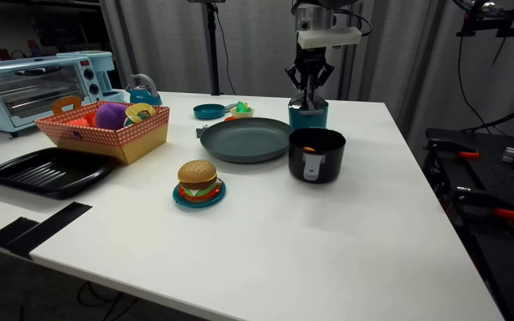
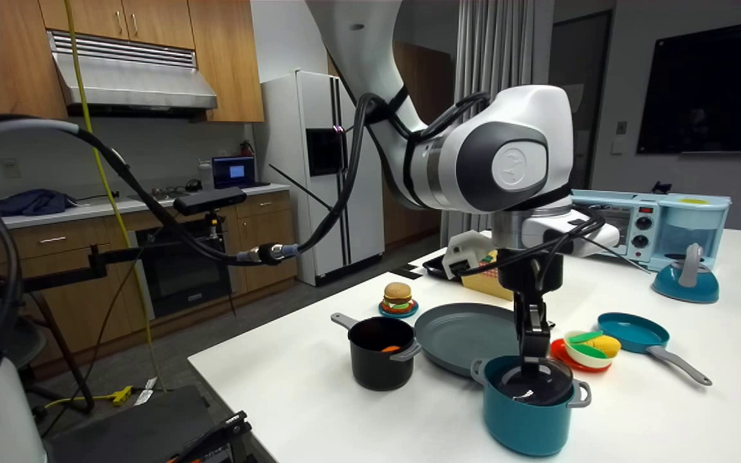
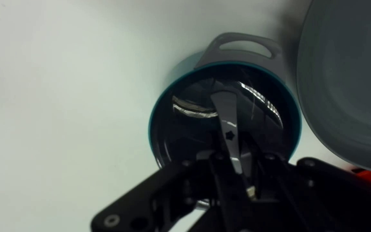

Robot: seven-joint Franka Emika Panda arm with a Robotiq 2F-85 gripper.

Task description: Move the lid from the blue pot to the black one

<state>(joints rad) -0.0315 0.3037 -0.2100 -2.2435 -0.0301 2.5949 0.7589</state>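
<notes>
The blue pot (image 1: 307, 120) stands on the white table, and it also shows in an exterior view (image 2: 525, 424). The lid (image 2: 554, 381) is dark, glossy and see-through with a grey strap handle. It sits tilted at the mouth of the blue pot; in the wrist view the lid (image 3: 185, 135) covers most of the opening and its lower left edge passes the rim. My gripper (image 3: 235, 153) points down over the pot, its fingers closed on the strap handle. The gripper also shows in an exterior view (image 2: 531, 363). The black pot (image 2: 380, 366) stands open beside it, with an orange piece inside.
A large grey-green plate (image 1: 246, 140) lies against both pots' side. A toy burger (image 1: 197, 178), a bowl of toy vegetables (image 2: 586, 347), a small blue pan (image 2: 634, 331), a black tray (image 1: 51, 171), a basket (image 1: 145, 138) and a toaster oven (image 1: 34, 89) are also on the table.
</notes>
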